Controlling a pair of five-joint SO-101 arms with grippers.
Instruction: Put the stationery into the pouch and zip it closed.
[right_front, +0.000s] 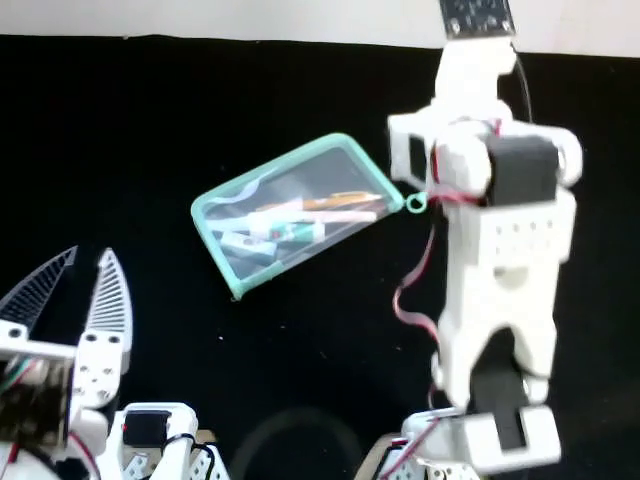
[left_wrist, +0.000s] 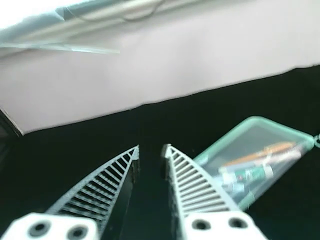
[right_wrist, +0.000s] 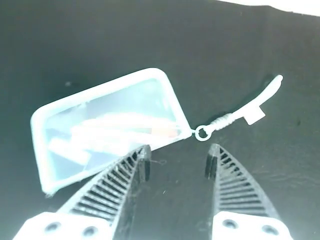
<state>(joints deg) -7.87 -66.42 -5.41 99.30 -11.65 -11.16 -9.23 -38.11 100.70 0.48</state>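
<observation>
Stationery (right_front: 300, 218) lies inside the clear pouch (right_front: 290, 175) on the table (right_front: 150, 120), apparently zipped, zip pull (right_wrist: 202, 133) just beyond the empty right gripper (right_wrist: 178, 150), its fingers wide apart, while the left gripper (left_wrist: 150, 148) waits aside, narrowly parted.

Black table (right_front: 150, 120), white wall (left_wrist: 200, 50) behind

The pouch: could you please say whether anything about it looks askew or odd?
The pouch lies at a slant on the table, stationery inside; its zipper pull sticks out from one corner. Nothing spilled or damaged.
</observation>
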